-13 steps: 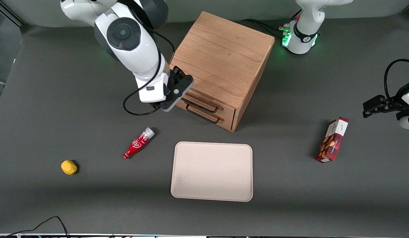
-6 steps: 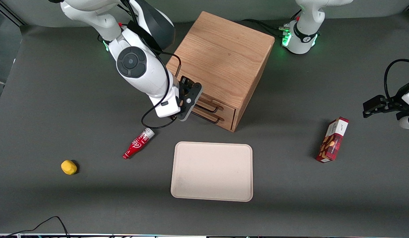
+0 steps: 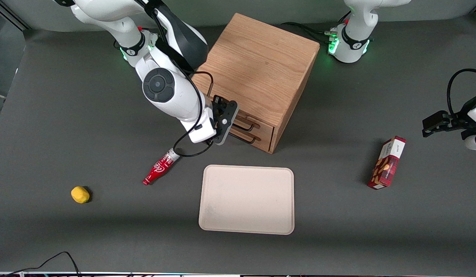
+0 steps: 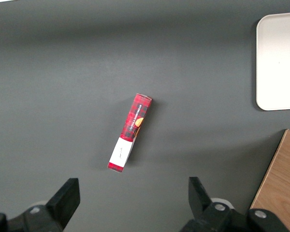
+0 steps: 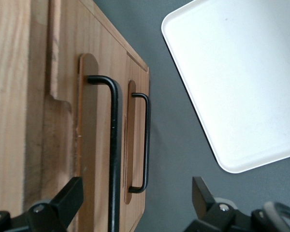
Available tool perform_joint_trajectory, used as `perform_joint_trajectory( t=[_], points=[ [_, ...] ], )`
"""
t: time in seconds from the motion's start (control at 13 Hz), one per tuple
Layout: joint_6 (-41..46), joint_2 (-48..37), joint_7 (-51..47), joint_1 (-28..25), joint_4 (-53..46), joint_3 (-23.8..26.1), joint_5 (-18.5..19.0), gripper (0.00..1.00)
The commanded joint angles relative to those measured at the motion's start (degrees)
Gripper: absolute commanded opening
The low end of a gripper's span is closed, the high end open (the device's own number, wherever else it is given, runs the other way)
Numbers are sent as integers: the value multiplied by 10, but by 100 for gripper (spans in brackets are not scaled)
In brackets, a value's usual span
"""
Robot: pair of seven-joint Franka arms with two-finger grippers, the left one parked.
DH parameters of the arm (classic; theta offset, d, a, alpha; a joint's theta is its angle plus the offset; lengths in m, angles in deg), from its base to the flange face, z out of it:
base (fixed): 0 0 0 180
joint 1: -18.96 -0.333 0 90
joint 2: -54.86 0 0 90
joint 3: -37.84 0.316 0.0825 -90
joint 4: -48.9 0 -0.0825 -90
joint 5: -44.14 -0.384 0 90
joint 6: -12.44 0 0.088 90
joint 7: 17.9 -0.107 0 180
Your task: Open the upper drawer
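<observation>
The oak cabinet (image 3: pixel 257 69) stands at the middle of the table, both drawers shut. The upper drawer (image 3: pixel 264 128) has a light oak front and a thin black bar handle (image 3: pixel 245 125). In the right wrist view the upper drawer's front (image 5: pixel 94 145) and its handle (image 5: pixel 114 159) show close up. The lower drawer's handle (image 5: pixel 146 140) lies beside it. My right gripper (image 3: pixel 223 124) hangs in front of the drawer fronts, at the handles' end toward the working arm. It is open (image 5: pixel 134 205), and the upper handle's bar runs between its two fingers without being touched.
A cream tray (image 3: pixel 246 199) lies in front of the cabinet, nearer the camera. A red bottle (image 3: pixel 161 166) lies just below the gripper, and a yellow lump (image 3: pixel 80 194) lies toward the working arm's end. A red box (image 3: pixel 387 162) lies toward the parked arm's end.
My right gripper has come down and moved along the cabinet's front, from its corner to the drawer handles. The drawers have not moved.
</observation>
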Motion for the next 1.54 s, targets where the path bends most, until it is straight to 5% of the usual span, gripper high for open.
perform_joint_trajectory(
  t=[0.0, 1.46],
  points=[
    [-32, -3, 24, 4, 24, 1, -16, 100],
    [-60, 93, 117, 46, -78, -11, 35, 100]
  ],
)
